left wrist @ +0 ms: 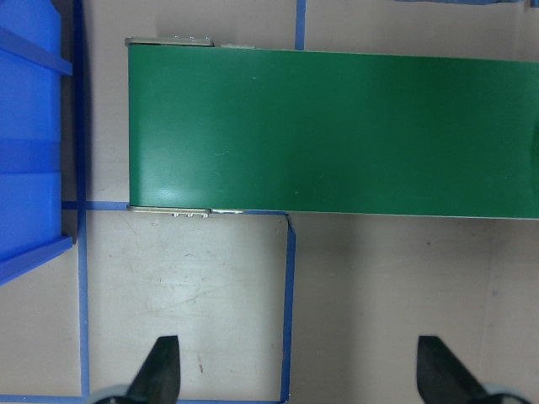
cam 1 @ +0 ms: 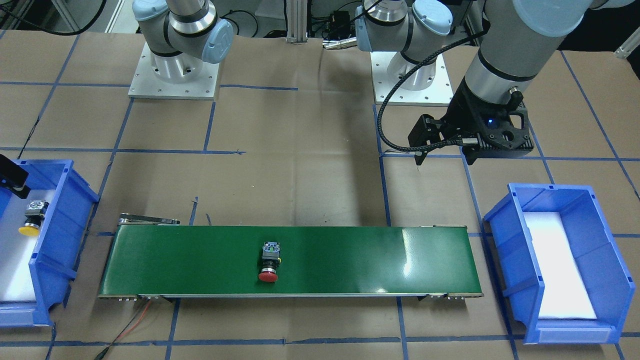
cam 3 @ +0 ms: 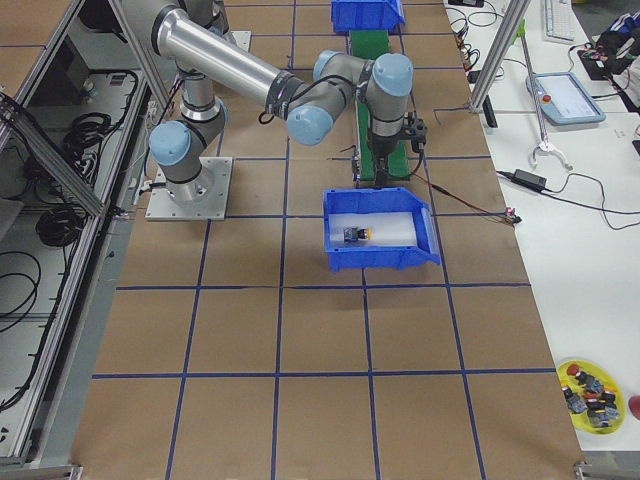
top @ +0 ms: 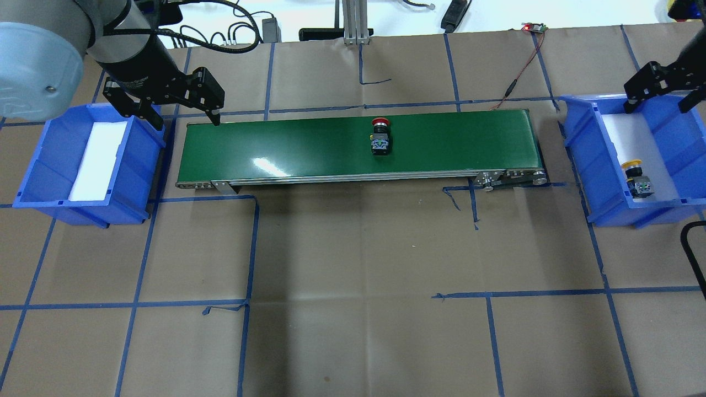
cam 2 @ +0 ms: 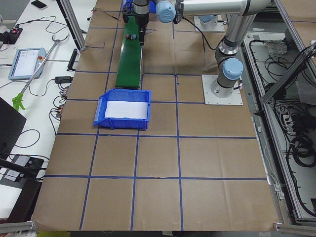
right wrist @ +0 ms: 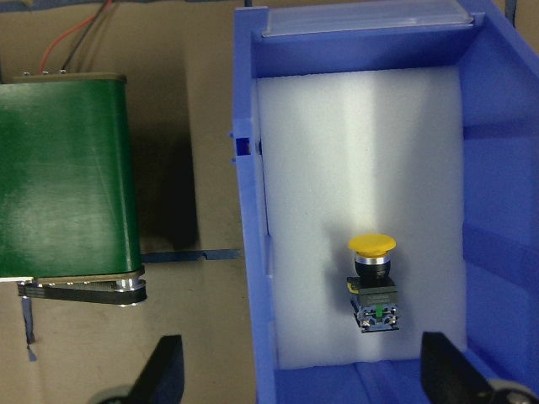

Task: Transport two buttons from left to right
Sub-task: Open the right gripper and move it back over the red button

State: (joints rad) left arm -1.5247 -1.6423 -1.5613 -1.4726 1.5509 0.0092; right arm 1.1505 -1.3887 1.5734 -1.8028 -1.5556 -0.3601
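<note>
Black left gripper [top: 186,118] hovers spread wide beside the green belt [top: 309,146].

The red button [cam 1: 268,262] lies on its side in the middle of the green belt [cam 1: 350,260]. The yellow button [right wrist: 376,282] lies on white foam in a blue bin [right wrist: 497,210].

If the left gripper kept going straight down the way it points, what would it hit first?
Probably the paper-covered table, near a blue tape line, just beside the end of the green conveyor belt. The left gripper hangs open above it; depth is unclear.

Green conveyor [top: 309,149] between left blue bin [top: 47,157] and right blue bin [top: 582,160], both foam-lined.
</note>
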